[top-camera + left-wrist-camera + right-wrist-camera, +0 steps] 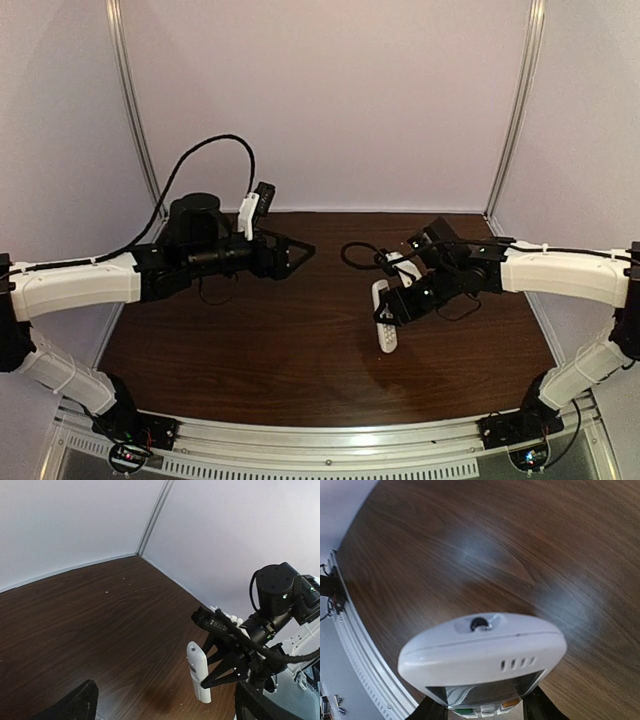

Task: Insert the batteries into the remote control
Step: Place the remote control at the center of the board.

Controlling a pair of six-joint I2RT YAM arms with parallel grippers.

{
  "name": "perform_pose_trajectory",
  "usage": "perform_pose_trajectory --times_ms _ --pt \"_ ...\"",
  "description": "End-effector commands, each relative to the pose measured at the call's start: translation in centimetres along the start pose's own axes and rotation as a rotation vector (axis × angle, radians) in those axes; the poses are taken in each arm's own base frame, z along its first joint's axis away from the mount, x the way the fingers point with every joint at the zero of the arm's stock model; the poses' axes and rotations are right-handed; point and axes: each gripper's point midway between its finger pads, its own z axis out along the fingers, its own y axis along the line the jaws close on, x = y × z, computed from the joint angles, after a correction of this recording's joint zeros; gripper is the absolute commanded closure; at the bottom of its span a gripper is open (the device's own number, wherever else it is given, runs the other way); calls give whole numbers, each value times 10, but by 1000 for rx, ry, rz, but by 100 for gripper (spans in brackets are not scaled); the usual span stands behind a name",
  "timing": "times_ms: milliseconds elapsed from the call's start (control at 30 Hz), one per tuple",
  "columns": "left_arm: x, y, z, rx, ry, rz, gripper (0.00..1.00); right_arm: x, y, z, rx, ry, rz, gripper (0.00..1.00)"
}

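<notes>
One remote control (385, 322) stands roughly upright, emitter end up, clamped in the right gripper (402, 308); left gripper (290, 250) gapes empty.

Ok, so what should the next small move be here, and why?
Probably lower the remote control to the table and let go. The right gripper holds it above the table, the left gripper stands open and empty, and no batteries are in view.

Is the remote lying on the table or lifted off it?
Lifted. The right gripper holds the remote in its jaws; the left wrist view shows it hanging clear of the table.
</notes>
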Motion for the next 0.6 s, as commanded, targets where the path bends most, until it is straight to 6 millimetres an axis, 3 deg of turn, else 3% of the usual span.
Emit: perform_pose_trajectory --times_ms 0,133,567 --pt "29 39 -10 -193 89 6 3 39 -40 4 231 204 -28 80" --pt "40 48 -18 -234 96 5 2 51 -52 14 309 307 -52 80" --pt "70 64 -33 -296 126 -20 3 77 -62 49 413 560 -146 78"
